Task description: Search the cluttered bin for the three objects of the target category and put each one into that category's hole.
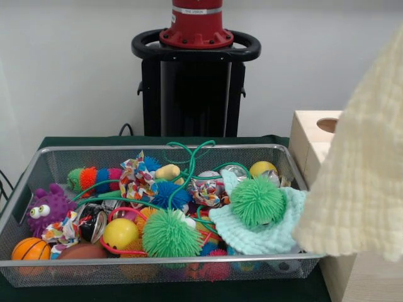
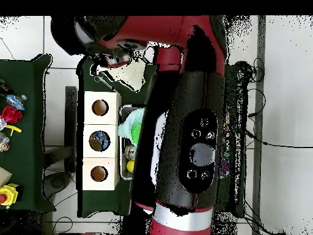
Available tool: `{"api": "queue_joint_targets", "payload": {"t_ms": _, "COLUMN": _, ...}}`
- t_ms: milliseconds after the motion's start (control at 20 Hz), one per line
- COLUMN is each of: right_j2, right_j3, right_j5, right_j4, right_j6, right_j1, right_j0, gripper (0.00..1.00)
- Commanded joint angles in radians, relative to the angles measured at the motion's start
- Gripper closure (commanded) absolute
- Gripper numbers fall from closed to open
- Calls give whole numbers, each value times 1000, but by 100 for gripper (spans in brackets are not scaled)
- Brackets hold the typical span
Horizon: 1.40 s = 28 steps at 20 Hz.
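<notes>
The wire mesh bin [image 1: 157,267] is full of toys: two green spiky balls [image 1: 170,234], a yellow ball [image 1: 119,233], a small basketball [image 1: 30,250], a purple furry monster [image 1: 47,207], patterned fabric scraps and a mint knitted cloth [image 1: 264,236]. A cream waffle cloth [image 1: 368,170] hangs in the air at the right, in front of the pale wooden box [image 1: 313,135] and its hole [image 1: 327,124]. Its top is out of the front view. In the overhead view my gripper [image 2: 111,58] is beyond the end of the row of three holed boxes [image 2: 99,125], with the cream cloth [image 2: 131,72] under it.
My arm [image 2: 183,122] covers most of the bin in the overhead view; only a strip with the mint cloth [image 2: 136,122] shows. A green cord [image 1: 189,163] loops over the toys. A side table [image 2: 18,128] holds other toys.
</notes>
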Motion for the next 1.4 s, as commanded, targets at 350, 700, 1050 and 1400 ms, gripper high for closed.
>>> {"api": "queue_joint_targets", "payload": {"t_ms": 350, "right_j2": -5, "right_j3": 2, "right_j5": -57, "right_j4": 42, "right_j6": 409, "right_j1": 57, "right_j0": 36, "gripper": 100}}
{"api": "queue_joint_targets", "payload": {"t_ms": 700, "right_j2": 17, "right_j3": 208, "right_j5": -92, "right_j4": 73, "right_j6": 346, "right_j1": -55, "right_j0": 53, "gripper": 100}}
{"api": "queue_joint_targets", "payload": {"t_ms": 1050, "right_j2": 25, "right_j3": 299, "right_j5": -81, "right_j4": 122, "right_j6": 315, "right_j1": -125, "right_j0": 57, "gripper": 100}}
{"api": "queue_joint_targets", "payload": {"t_ms": 1400, "right_j2": 8, "right_j3": 437, "right_j5": -122, "right_j4": 133, "right_j6": 253, "right_j1": -204, "right_j0": 75, "gripper": 100}}
